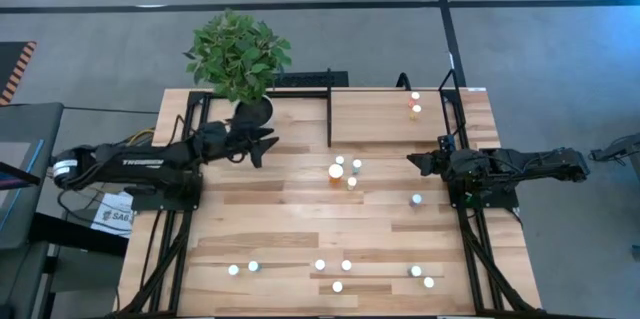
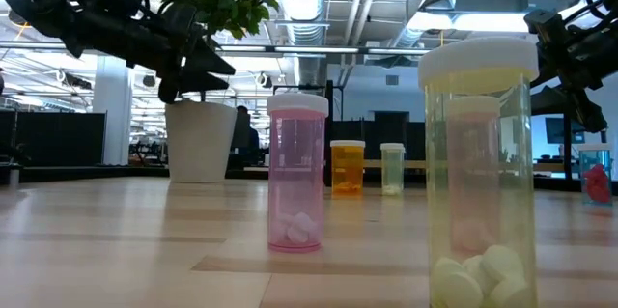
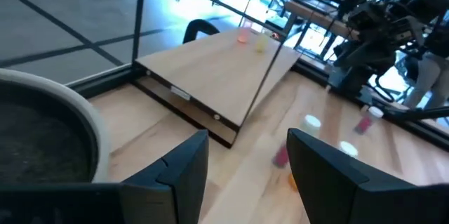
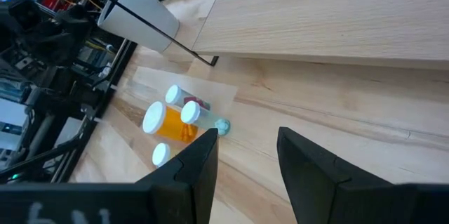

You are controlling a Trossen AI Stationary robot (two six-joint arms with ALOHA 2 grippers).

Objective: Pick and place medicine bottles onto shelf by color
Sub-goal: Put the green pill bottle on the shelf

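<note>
Both the left gripper (image 1: 268, 145), near the plant pot (image 1: 252, 111), and the right gripper (image 1: 415, 162) hover with parted, empty fingers. Many medicine bottles (image 1: 343, 169) stand along the near edge, two already on the shelf (image 1: 380, 117). Descend squarely over one cap before closing

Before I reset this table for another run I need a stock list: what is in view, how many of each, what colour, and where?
white-capped medicine bottles on the table: twelve; orange, pink, greenish; four mid-table, one toward the right side, seven along the near edge
white-capped medicine bottles on the shelf: two, one orange, far right corner of the board
light-wood shelf with black bar frame: one, far right part of the table
leafy green plant in a white pot: one, far left of the table
plank tabletop: one, light wood
left gripper: black, open, empty, beside the plant pot
right gripper: black, open, empty, right of the mid-table bottles
</note>
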